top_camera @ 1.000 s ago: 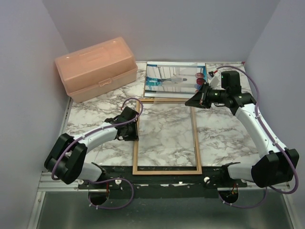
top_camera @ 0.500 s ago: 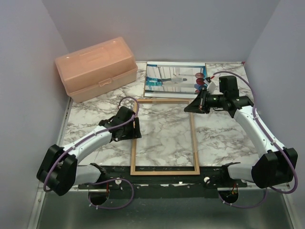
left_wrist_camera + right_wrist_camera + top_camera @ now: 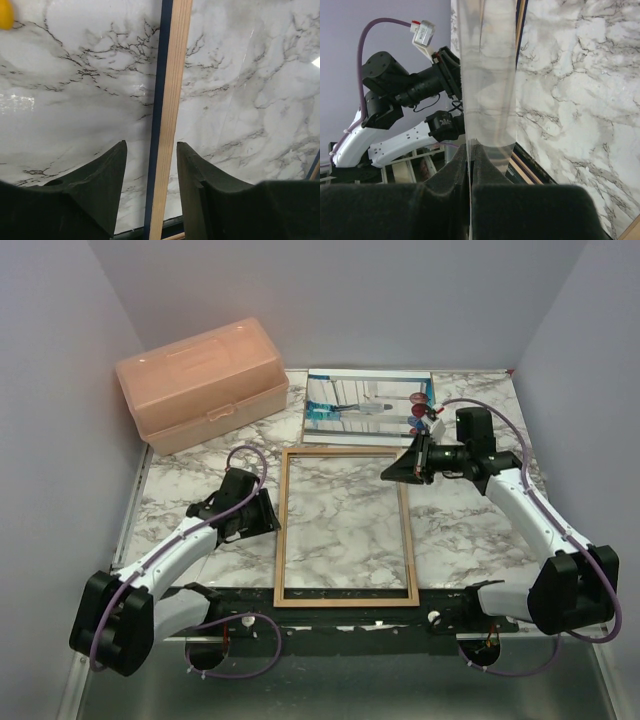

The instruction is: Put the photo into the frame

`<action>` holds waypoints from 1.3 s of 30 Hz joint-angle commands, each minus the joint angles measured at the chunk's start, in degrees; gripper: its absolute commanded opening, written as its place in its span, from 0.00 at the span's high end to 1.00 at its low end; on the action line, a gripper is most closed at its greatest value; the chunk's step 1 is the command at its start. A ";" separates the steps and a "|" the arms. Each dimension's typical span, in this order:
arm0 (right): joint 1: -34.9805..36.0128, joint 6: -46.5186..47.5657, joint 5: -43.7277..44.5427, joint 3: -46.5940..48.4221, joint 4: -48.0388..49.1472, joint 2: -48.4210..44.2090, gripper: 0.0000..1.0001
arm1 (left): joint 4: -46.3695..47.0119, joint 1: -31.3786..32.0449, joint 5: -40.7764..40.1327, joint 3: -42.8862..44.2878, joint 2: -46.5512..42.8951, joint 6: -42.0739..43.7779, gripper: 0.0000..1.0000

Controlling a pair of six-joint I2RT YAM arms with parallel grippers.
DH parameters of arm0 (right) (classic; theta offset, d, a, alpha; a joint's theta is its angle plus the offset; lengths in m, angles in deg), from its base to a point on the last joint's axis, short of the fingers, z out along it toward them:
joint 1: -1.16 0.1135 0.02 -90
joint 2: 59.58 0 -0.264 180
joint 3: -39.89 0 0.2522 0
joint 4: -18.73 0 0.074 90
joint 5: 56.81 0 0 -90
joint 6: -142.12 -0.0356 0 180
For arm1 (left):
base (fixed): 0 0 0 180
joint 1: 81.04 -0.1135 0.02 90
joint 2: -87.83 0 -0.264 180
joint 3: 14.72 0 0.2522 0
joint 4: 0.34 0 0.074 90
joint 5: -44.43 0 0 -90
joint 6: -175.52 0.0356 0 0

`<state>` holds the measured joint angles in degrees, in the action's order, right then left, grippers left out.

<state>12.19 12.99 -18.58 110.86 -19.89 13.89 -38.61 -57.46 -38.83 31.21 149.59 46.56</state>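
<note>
The frame [image 3: 345, 597] lies flat on the marble table, light wood face up. In the left wrist view its left rail [image 3: 170, 100], wood with a navy edge, runs between the fingers of my left gripper [image 3: 150, 155], which is open and clear of the rail on both sides. From above, that left gripper [image 3: 264, 515] sits just left of the frame. My right gripper [image 3: 400, 468] hovers at the frame's far right corner, shut on the edge of the clear pane [image 3: 485, 75], which tilts up from the frame. The photo [image 3: 368, 405] lies behind the frame.
A peach plastic box [image 3: 205, 380] stands at the back left. Lilac walls close in the table on three sides. A small yellow thing [image 3: 5, 12] shows at the top left corner of the left wrist view. The arm bases [image 3: 350, 615] line the near edge.
My left gripper has opened off the frame's left rail and moved slightly up and to the left. The right gripper has moved slightly left and lower with the pane.
</note>
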 commanded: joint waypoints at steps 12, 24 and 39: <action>1.51 -6.15 -2.03 -5.07 8.44 -0.61 0.99 | 3.42 -0.28 0.47 -0.84 4.98 1.79 0.63; 3.70 -7.93 -1.05 -7.93 11.53 -0.52 0.99 | 5.26 -0.19 1.00 -1.75 7.84 2.49 0.67; 5.09 -9.72 1.04 -9.05 13.91 1.46 0.99 | 5.52 0.07 0.51 -1.40 8.56 3.44 0.71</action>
<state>16.86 4.84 -18.36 102.90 -8.52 15.29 -33.08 -57.51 -37.04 30.20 156.80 48.14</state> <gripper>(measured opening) 0.035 0.294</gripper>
